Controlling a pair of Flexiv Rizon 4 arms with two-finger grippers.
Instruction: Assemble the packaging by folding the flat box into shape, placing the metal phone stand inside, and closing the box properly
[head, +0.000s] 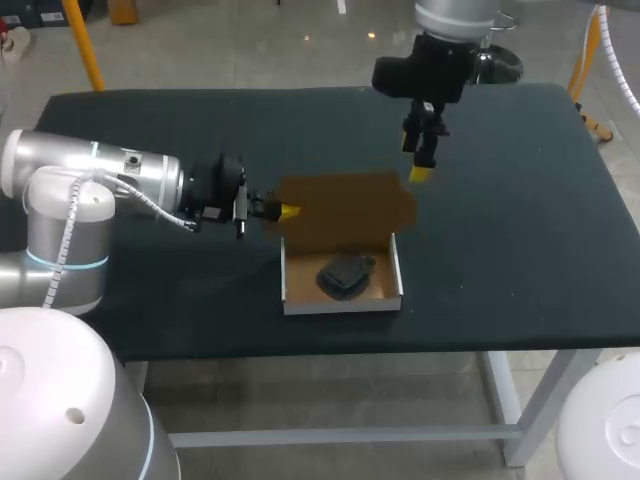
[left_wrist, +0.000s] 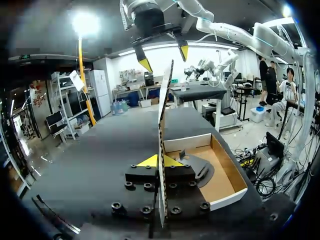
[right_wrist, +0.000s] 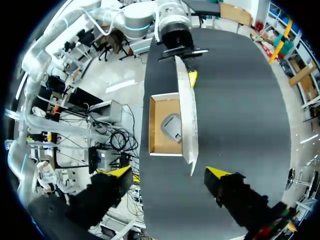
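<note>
The cardboard box lies open near the table's front, with white walls and a brown floor. The dark metal phone stand rests inside it. The brown lid stands upright along the box's far side. My left gripper is shut on the lid's left edge, which shows edge-on between its yellow tips. My right gripper hangs open above the lid's right end. In its own view the lid lies below and ahead of its spread fingers.
The black table carries nothing else in view. Bare surface stretches to the right of the box and behind the lid. The front edge runs close below the box.
</note>
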